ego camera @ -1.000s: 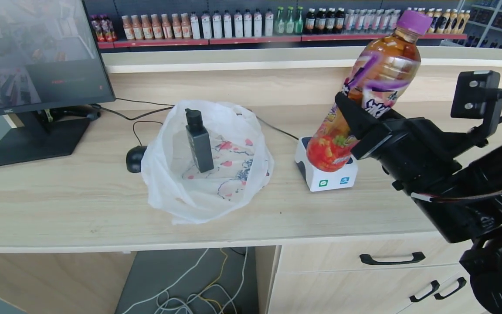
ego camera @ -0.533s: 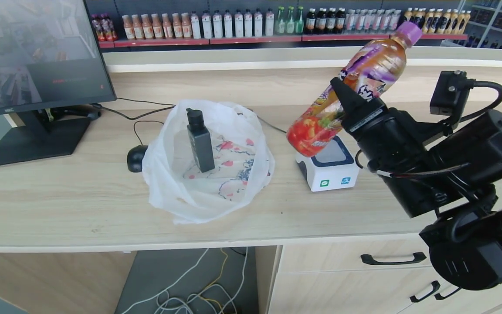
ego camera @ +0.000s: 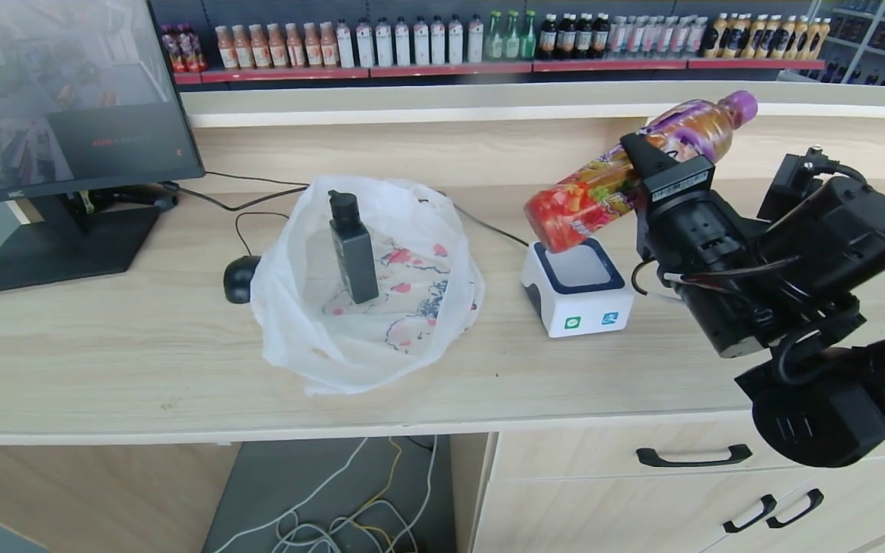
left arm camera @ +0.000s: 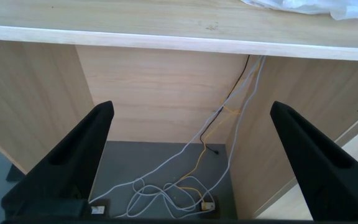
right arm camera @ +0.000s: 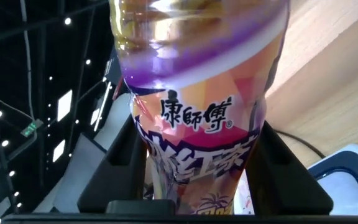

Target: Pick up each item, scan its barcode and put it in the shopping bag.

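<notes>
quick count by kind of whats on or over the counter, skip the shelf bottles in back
bottles: 2 (drink bottle held in the right end effector; dark bottle standing in the bag)
shopping bag: 1
scanner: 1
mouse: 1
monitor: 1
total: 6
</notes>
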